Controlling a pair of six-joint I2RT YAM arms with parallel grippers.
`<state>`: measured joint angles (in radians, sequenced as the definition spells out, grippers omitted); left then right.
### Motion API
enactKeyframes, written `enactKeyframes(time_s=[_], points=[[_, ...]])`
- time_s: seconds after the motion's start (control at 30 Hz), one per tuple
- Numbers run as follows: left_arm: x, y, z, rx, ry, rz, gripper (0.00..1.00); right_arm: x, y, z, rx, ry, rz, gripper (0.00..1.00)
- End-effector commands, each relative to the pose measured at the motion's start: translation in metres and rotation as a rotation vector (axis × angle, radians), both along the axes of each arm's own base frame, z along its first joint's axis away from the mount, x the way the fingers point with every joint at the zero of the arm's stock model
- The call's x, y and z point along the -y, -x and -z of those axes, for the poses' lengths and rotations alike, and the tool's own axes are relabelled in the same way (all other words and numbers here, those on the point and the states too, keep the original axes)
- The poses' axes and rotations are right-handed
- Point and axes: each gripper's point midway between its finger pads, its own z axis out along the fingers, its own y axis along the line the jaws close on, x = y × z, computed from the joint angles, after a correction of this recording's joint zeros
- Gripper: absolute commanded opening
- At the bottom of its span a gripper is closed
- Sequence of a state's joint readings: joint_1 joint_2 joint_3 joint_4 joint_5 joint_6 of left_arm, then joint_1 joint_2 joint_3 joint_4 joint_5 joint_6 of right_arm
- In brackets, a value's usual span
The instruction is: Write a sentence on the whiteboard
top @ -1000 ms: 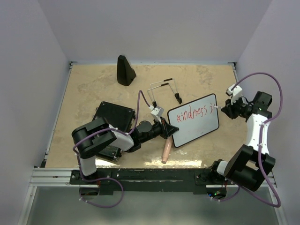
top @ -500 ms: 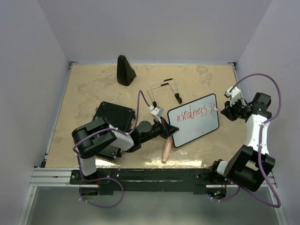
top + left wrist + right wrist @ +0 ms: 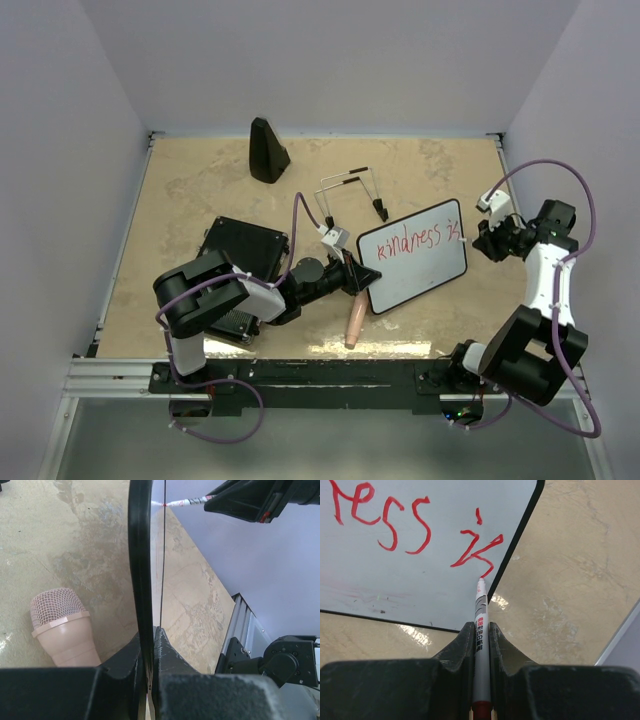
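Observation:
The whiteboard [image 3: 415, 255] tilts up off the table, with red writing "kindness is" on it. My left gripper [image 3: 362, 278] is shut on the board's left edge; in the left wrist view the black frame [image 3: 141, 570] runs edge-on up from between the jaws. My right gripper [image 3: 478, 240] is shut on a white marker [image 3: 480, 630]. The marker's red tip touches the whiteboard [image 3: 420, 585] at the bottom of the last red letter, close to its right edge. In the left wrist view the marker [image 3: 182, 502] meets the board's far end.
A pink microphone [image 3: 354, 320] lies on the table just below the board's left corner. A black ribbed case [image 3: 243, 250] sits under my left arm. A black cone-shaped object [image 3: 267, 150] stands at the back, and a black wire stand [image 3: 350, 192] lies behind the board.
My right gripper has shifted slightly right and down along the board's right edge, and the last red letter after "kindness" has gained a stroke. The left arm and board have stayed still.

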<state>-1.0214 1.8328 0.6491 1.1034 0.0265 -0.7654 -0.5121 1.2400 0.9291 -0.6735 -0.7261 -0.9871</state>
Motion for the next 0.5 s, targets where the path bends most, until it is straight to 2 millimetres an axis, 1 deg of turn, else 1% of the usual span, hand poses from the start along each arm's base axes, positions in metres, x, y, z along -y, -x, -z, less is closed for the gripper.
enactKeyframes(time_s=[0.0, 0.07, 0.17, 0.2, 0.27, 0.33, 0.4, 0.47], points=[[0.003, 0.006, 0.012, 0.046, -0.054, 0.055, 0.0, -0.017, 0.009, 0.004, -0.024, -0.05, -0.089, 0.0], [0.004, 0.007, 0.011, 0.046, -0.052, 0.057, 0.0, -0.021, 0.01, -0.001, -0.01, -0.067, -0.109, 0.0], [0.003, 0.006, 0.012, 0.041, -0.053, 0.052, 0.0, -0.025, 0.011, -0.015, 0.01, -0.067, -0.129, 0.0], [0.002, 0.006, 0.012, 0.04, -0.053, 0.047, 0.0, -0.026, 0.015, -0.029, 0.03, -0.055, -0.132, 0.0], [0.0, 0.005, 0.013, 0.035, -0.055, 0.042, 0.0, -0.027, 0.018, -0.045, 0.065, -0.033, -0.141, 0.0], [-0.001, 0.005, 0.013, 0.032, -0.052, 0.039, 0.0, -0.031, 0.023, -0.07, 0.109, -0.009, -0.146, 0.0], [-0.001, 0.004, 0.012, 0.03, -0.047, 0.035, 0.0, -0.036, 0.029, -0.085, 0.126, -0.006, -0.156, 0.0], [-0.001, 0.003, 0.012, 0.025, -0.045, 0.029, 0.0, -0.041, 0.034, -0.094, 0.143, 0.001, -0.181, 0.0]])
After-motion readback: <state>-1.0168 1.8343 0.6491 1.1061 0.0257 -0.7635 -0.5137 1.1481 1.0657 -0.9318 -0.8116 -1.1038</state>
